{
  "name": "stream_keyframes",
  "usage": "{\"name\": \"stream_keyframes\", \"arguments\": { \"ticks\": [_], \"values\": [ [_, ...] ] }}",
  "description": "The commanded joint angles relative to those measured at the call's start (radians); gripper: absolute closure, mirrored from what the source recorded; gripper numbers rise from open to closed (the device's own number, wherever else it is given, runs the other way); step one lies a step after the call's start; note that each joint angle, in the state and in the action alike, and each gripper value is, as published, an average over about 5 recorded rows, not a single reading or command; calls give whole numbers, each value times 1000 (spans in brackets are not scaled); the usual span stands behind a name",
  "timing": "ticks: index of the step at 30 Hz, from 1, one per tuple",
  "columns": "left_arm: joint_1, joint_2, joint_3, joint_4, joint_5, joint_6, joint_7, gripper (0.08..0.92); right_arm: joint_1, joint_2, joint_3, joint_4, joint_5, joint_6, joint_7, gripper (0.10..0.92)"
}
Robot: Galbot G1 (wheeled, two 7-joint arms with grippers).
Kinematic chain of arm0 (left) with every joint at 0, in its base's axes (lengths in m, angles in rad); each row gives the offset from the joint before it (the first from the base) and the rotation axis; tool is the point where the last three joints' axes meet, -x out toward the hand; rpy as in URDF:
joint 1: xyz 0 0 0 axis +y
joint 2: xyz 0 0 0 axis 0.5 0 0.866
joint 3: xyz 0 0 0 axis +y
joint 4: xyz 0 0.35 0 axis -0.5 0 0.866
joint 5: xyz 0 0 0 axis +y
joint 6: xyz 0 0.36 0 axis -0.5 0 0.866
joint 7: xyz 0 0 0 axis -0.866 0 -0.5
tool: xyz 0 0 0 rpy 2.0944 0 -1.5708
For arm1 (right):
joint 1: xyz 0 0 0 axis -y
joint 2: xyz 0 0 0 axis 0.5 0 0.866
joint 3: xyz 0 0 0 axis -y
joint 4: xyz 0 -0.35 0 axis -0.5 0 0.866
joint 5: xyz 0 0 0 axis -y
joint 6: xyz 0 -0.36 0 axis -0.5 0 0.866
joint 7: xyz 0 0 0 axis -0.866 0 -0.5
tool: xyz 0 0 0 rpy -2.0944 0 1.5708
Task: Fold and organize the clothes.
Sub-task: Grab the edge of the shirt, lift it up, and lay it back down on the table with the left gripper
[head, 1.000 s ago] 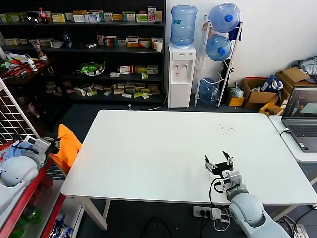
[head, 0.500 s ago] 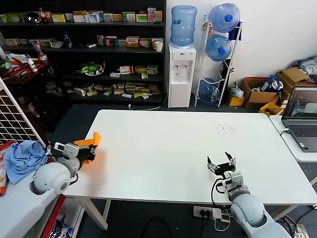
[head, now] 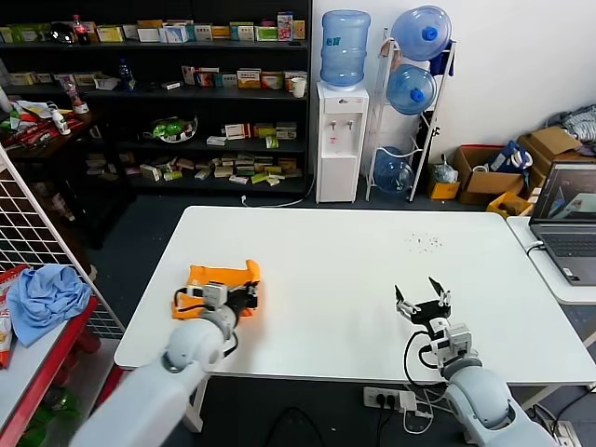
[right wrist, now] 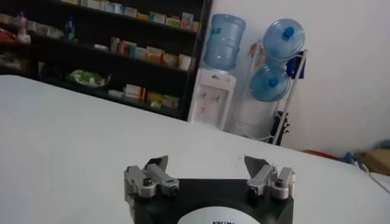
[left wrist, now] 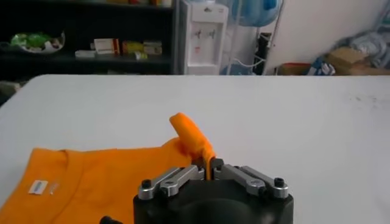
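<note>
The bright orange T-shirt (head: 216, 278) lies bunched on the white table (head: 345, 270) near its front left part. My left gripper (head: 250, 295) is shut on a fold of the shirt; in the left wrist view the shirt (left wrist: 91, 182) spreads flat with a pinched fold (left wrist: 194, 139) rising from the left gripper (left wrist: 209, 167). A white label shows at the shirt's collar. My right gripper (head: 422, 304) is open and empty above the table's front right; the right wrist view shows the right gripper (right wrist: 207, 167) over bare table.
A light blue cloth (head: 42, 293) lies on a red rack at the far left, beside a wire grid panel (head: 28, 233). A laptop (head: 566, 219) sits on a side table at the right. Shelves (head: 168, 102) and a water dispenser (head: 341, 140) stand behind.
My left arm has swung from the rack at the left onto the table, carrying the orange shirt with it. The right gripper has barely shifted.
</note>
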Motion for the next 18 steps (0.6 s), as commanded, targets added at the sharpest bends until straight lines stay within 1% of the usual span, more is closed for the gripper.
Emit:
{"name": "stream_keyframes", "arguments": {
  "ticks": [1, 3, 5, 8, 10, 14, 18],
  "values": [
    [-32, -481, 42, 218, 178, -126, -52, 868, -17, -19, 56, -5, 32, 50, -15, 203],
    [-35, -526, 46, 247, 193, -147, -59, 868, -17, -20, 63, -8, 35, 50, -13, 203],
    [-38, -555, 50, 273, 200, -173, -69, 868, -18, -20, 68, -10, 36, 48, -12, 203],
    [-39, -564, 54, 313, 212, -243, -84, 868, -22, -21, 74, -15, 36, 42, -6, 203],
    [-34, -564, 57, 329, 211, -298, -80, 868, -24, -23, 79, -19, 39, 34, 3, 203],
    [-13, -564, 68, 337, 215, -409, -30, 865, -24, -26, 90, -29, 51, 25, 19, 203],
    [-4, -564, 85, 307, 234, -498, 32, 796, -21, -22, 100, -33, 62, 24, 18, 203]
  ]
}}
